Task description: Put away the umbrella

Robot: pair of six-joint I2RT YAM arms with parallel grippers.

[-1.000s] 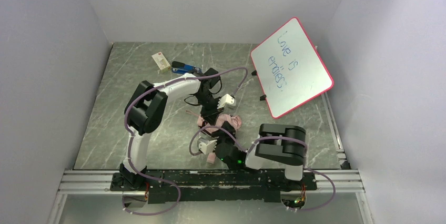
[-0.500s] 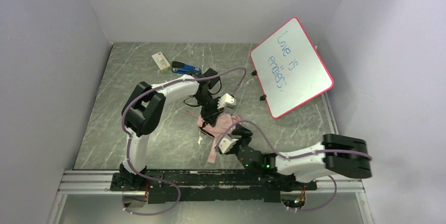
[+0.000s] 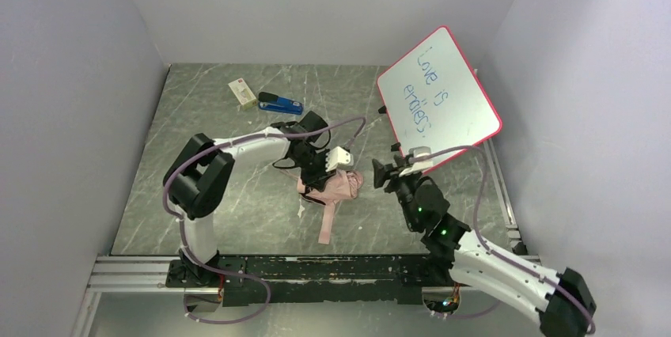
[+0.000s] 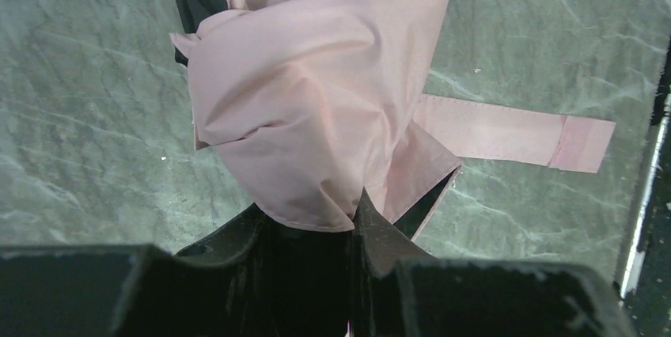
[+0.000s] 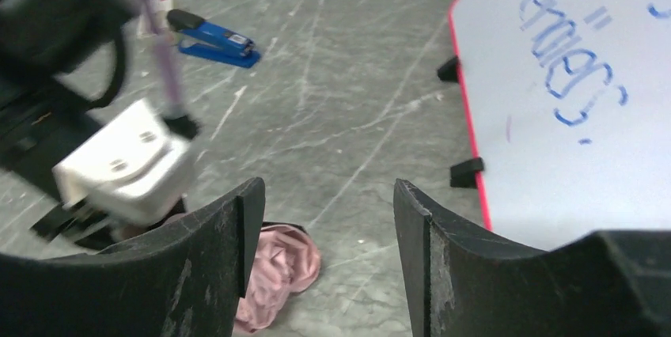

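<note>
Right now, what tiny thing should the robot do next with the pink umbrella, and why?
Probably lower the right end effector onto the strap. The left end effector pinches the bunched umbrella, but its strap lies loose and flat on the table, and the right one hangs open and empty nearby. Wrapping the strap looks like the next step.
</note>
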